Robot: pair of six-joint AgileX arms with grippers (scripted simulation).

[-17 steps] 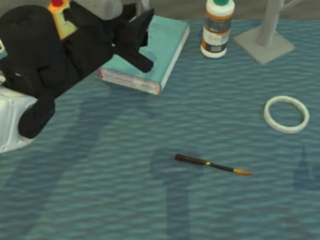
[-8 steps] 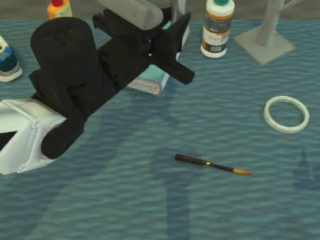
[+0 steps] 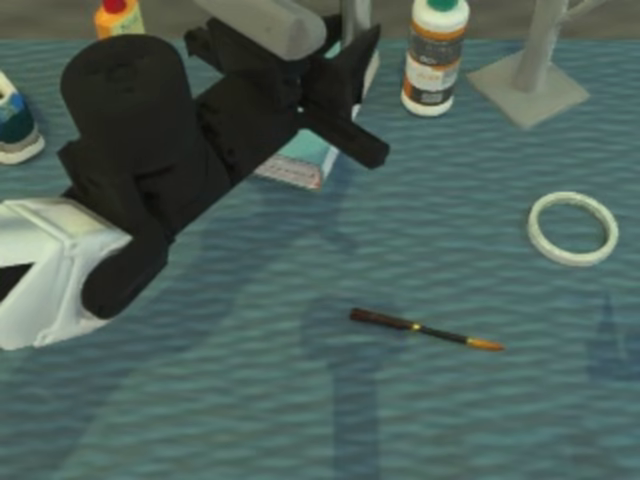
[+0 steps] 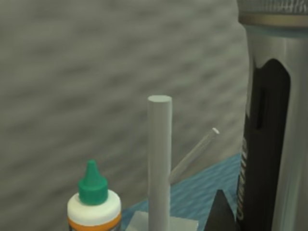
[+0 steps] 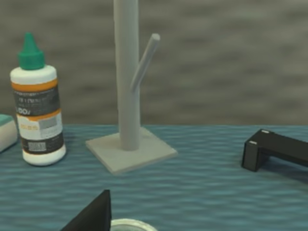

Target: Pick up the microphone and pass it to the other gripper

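My left gripper (image 3: 300,55) is raised high over the table's back left and is shut on the microphone (image 3: 262,20), whose grey body pokes out past the black arm. Close up in the left wrist view, the microphone (image 4: 269,120) stands upright, silver with a black panel and a mesh band at its head, against one black fingertip (image 4: 221,214). My right gripper (image 5: 154,226) is outside the top view. One of its fingertips (image 5: 98,214) shows in its wrist view, with bare space beside its inner edge, so it is open.
A teal book (image 3: 300,160) lies partly under the left arm. At the back stand a glue bottle (image 3: 435,55) and a grey branched stand (image 3: 530,80). A white tape ring (image 3: 572,228), a brown paintbrush (image 3: 425,328), a shoe (image 3: 15,125) and a black block (image 5: 274,149) are also there.
Over the full second my left arm has swung right and risen with the microphone. Over the last half second nothing has moved.
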